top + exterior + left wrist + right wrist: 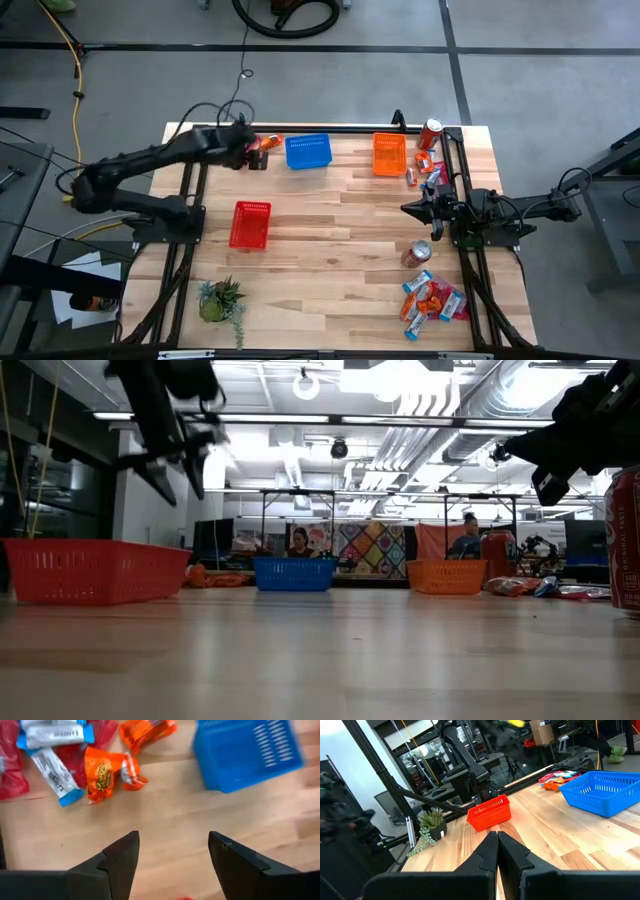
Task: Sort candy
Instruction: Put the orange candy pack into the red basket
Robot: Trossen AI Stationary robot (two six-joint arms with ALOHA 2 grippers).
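High view showed my left fingers [243, 146] at the table's [330, 240] far-left corner — spread wide, empty, above candy [107, 772] lying beside the blue basket [308, 151]. My right fingers [412, 209] hung pressed together, holding nothing, near the right edge — more candy [433, 298] lay heaped at the near-right corner.

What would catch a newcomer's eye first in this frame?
Three bright mesh baskets stand on the wooden table: a red basket near the left arm's base, a blue basket and an orange basket along the far edge. Candy lies in piles, one pile of candy at the near right corner. The left gripper hangs open above wrappers beside the blue basket.
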